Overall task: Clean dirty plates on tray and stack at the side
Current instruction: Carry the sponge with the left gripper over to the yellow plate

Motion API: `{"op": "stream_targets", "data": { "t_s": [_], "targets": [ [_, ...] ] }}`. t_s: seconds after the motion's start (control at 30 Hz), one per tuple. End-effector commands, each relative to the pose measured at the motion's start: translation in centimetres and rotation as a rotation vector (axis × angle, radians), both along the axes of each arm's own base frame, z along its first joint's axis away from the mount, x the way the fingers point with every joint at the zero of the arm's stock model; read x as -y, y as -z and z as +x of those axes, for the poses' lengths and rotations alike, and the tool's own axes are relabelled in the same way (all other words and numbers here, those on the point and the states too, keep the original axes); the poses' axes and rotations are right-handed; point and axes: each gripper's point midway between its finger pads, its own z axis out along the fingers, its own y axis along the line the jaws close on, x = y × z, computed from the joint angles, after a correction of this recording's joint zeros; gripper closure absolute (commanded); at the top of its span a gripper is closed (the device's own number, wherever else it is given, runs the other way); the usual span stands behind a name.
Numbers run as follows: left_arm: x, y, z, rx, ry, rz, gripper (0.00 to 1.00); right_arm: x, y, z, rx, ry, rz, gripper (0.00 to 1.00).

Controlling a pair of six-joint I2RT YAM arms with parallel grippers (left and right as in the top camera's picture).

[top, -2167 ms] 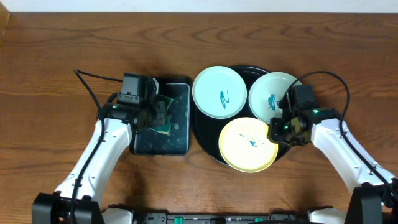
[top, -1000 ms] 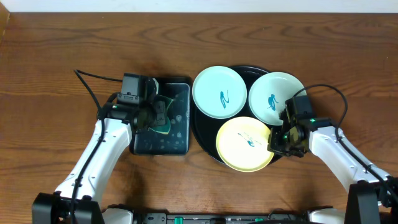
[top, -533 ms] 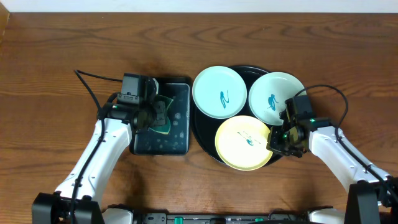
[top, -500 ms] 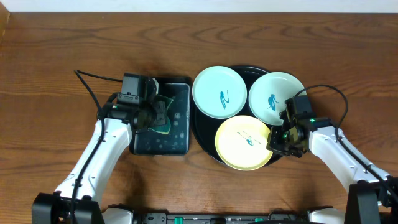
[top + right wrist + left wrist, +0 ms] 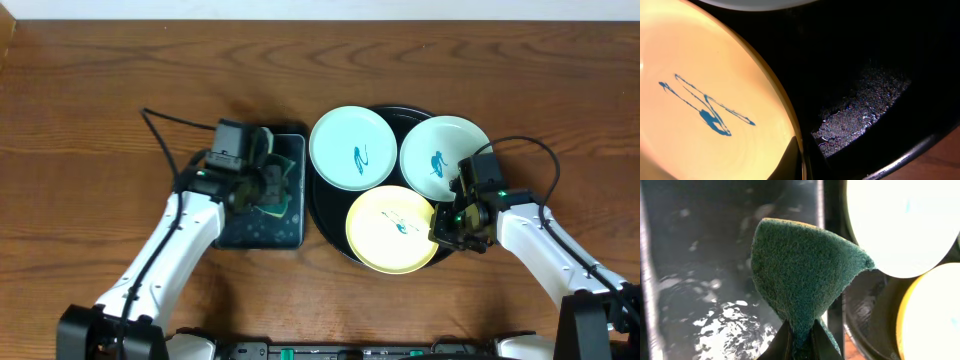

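Three plates lie on the round black tray (image 5: pixel 335 232): a mint plate (image 5: pixel 352 147) at the left, a mint plate (image 5: pixel 442 153) at the right and a yellow plate (image 5: pixel 394 230) in front, each with a teal squiggle. My right gripper (image 5: pixel 446 222) is shut on the yellow plate's right rim (image 5: pixel 799 145); the squiggle (image 5: pixel 705 105) shows in the right wrist view. My left gripper (image 5: pixel 268 188) is shut on a green sponge (image 5: pixel 802 270), held above the rectangular black tray (image 5: pixel 256 228) near its right edge.
The rectangular tray's wet floor (image 5: pixel 705 305) is under the sponge. The left mint plate (image 5: pixel 900 225) and the yellow plate (image 5: pixel 935 315) lie just right of it. Brown wooden table (image 5: pixel 90 120) lies all round.
My left arm has moved the sponge slightly right, toward the round tray. My right gripper has closed on the yellow plate, which shifted slightly left earlier.
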Motion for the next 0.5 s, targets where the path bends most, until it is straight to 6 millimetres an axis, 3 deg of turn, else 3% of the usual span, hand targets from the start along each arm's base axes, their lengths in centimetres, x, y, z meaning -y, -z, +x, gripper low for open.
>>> {"op": "stream_targets", "data": {
  "t_s": [0.0, 0.13, 0.23, 0.33, 0.47],
  "targets": [
    [1.5, -0.6, 1.0, 0.045, 0.042, -0.001, 0.93, -0.1, 0.0, -0.2, -0.001, 0.008, 0.001, 0.99],
    [4.0, -3.6, 2.2, 0.109, 0.079, -0.052, 0.93, -0.1, 0.0, -0.2, -0.001, 0.008, 0.001, 0.99],
    [9.1, -7.0, 2.4, 0.161, 0.143, -0.218, 0.93, -0.1, 0.0, -0.2, -0.001, 0.008, 0.001, 0.99],
    [12.1, -7.6, 2.3, 0.167, 0.128, -0.295, 0.93, -0.1, 0.0, -0.2, -0.002, 0.008, 0.001, 0.99],
    [16.1, -6.7, 1.7, 0.143, 0.151, -0.352, 0.93, -0.1, 0.0, -0.2, -0.002, 0.008, 0.001, 0.99]
  ]
}}
